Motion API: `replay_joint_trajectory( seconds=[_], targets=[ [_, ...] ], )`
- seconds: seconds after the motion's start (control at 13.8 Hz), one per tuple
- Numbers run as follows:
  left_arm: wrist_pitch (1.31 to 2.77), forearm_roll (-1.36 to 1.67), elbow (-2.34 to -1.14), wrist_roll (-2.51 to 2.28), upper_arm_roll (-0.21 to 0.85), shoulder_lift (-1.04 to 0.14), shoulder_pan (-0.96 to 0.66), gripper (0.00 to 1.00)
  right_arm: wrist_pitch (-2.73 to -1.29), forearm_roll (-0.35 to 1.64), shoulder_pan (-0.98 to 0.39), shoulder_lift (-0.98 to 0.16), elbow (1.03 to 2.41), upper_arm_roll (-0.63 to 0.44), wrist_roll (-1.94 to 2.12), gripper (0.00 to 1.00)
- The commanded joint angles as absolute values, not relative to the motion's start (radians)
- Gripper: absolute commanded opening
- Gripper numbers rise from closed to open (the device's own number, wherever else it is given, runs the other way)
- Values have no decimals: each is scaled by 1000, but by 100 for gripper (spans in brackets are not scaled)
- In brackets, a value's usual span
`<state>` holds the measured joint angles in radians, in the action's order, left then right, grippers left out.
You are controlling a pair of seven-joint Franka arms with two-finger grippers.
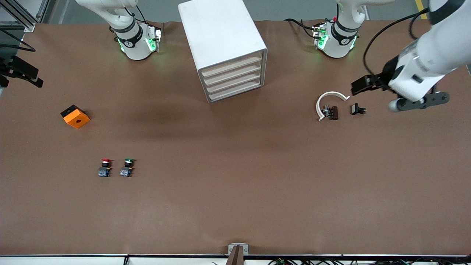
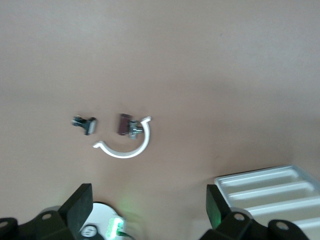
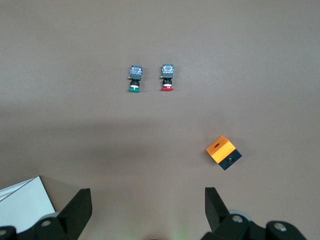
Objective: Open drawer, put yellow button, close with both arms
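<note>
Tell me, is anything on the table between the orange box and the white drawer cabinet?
No. Between the orange box and the cabinet there is only bare brown table, as the front view shows.

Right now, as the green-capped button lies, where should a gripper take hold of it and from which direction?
Grip the green-capped button across its black neck, between cap and blue-grey base, coming straight down. It seems to lie on its side, cap toward the robots; the red-capped button beside it stands apart, leaving finger room. The open right gripper looks down on it.
</note>
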<state>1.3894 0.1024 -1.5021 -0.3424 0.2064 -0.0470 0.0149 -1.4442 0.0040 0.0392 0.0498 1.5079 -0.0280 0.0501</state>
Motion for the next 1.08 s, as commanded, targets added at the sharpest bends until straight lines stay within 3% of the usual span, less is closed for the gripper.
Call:
replay_joint_trajectory(
  seconds=[0.0,0.43,0.79,1.01],
  targets=[
    [1410,87,-1655,-207,200,86,61,100,-1437,-5,44,67,1497,-23,51,100],
    [1675,72,-2046,-94,48,348,-21,100,-1411,9,45,69,1485,-26,48,100],
    [1710,31,-2053,-86,-6,350,-60,100,-1410,14,44,69,1483,-21,3,100],
    [1701,12,-1959,-89,-5,310,-51,100,-1411,14,44,69,1480,-21,-8,100]
  ],
)
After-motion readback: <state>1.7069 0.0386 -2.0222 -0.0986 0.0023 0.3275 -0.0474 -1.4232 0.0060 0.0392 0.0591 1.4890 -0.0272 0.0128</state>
